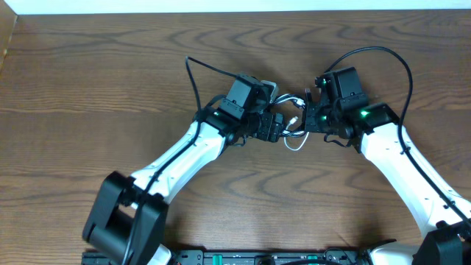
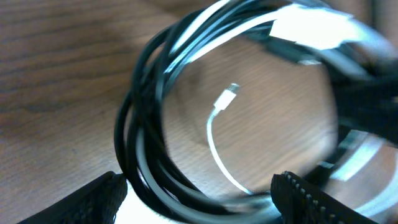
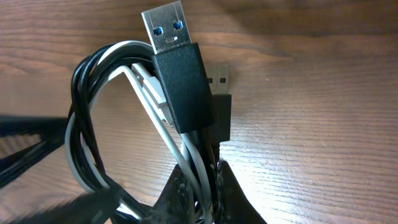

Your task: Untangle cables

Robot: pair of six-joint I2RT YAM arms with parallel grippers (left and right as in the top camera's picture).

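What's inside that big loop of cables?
Inside the loop of cables, a thin white cord with a small plug shows, with the wooden table behind it. Where that cord's other end goes is hidden under the black coils.

Overhead camera looks straight down on the table (image 1: 88, 88), far off, cables (image 1: 294, 122) mid-frame. My two wrist cameras face the same cables from opposite sides, very near.

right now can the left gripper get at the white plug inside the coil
Probably yes: the left gripper is open and the white plug lies bare inside the loop of cables ahead of it.
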